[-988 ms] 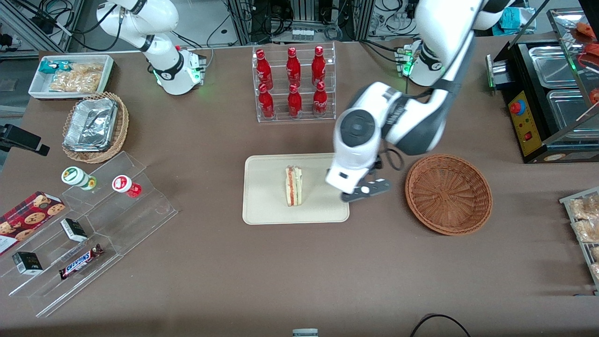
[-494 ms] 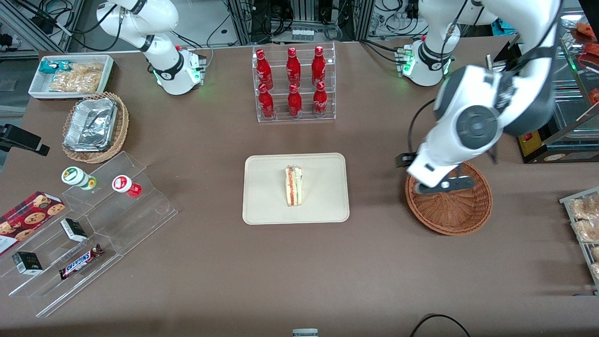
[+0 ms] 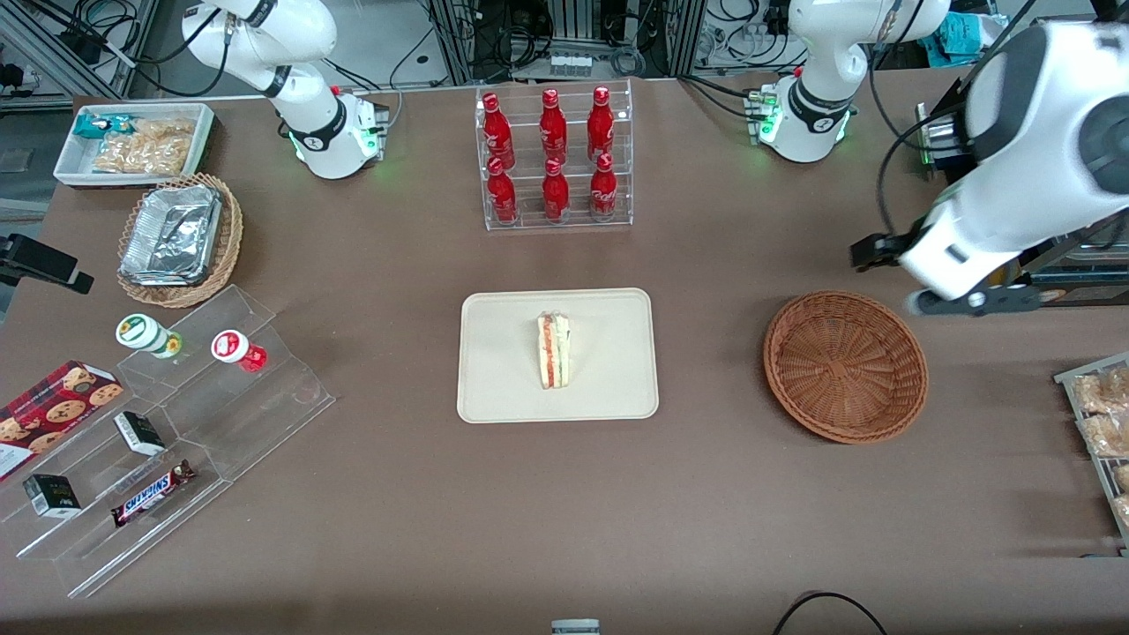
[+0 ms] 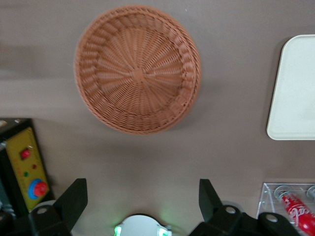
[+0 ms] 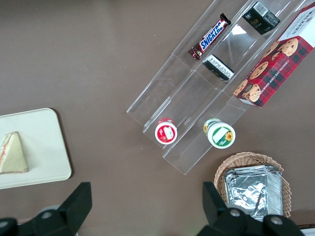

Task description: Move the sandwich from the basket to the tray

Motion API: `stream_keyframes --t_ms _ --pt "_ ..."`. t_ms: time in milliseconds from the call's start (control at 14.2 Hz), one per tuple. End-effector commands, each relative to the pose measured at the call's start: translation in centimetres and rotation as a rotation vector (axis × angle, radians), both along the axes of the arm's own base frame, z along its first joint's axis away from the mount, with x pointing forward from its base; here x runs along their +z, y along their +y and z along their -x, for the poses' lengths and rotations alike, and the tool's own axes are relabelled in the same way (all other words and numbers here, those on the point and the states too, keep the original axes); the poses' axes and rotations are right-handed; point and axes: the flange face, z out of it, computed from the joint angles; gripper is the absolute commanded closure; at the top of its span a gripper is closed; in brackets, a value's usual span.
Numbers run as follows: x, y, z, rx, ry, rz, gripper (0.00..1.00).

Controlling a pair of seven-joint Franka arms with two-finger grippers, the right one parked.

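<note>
The sandwich (image 3: 554,350), a pale wedge with red and green filling, lies on the cream tray (image 3: 503,362) near its middle. It also shows in the right wrist view (image 5: 12,153) on the tray (image 5: 42,147). The reddish-brown basket (image 3: 845,366) beside the tray is empty. My left gripper (image 3: 970,300) is open and empty. It hangs high above the table, a little farther from the front camera than the basket and toward the working arm's end. The left wrist view shows the open gripper (image 4: 141,194), the empty basket (image 4: 138,69) and a corner of the tray (image 4: 298,88).
A clear rack of red bottles (image 3: 556,159) stands farther back than the tray. A black machine with a yellow panel (image 3: 992,229) is close to the gripper. A snack rack (image 3: 1102,414) sits at the table edge. A stepped acrylic shelf (image 3: 176,423), foil-filled tan basket (image 3: 181,238) and white snack bin (image 3: 132,141) lie toward the parked arm's end.
My left gripper has moved from the tray's edge, across the basket, to the working arm's end of the table and risen. The sandwich stays on the tray.
</note>
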Motion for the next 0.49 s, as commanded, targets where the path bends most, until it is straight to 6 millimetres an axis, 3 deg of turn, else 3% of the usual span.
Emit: stream_keyframes --t_ms 0,212,424 --pt "2.9 3.3 0.4 -0.007 -0.047 0.017 0.0" --pt "5.4 5.4 -0.1 0.027 -0.11 0.028 0.0" --pt "5.8 5.7 -0.3 0.036 -0.13 0.03 0.0"
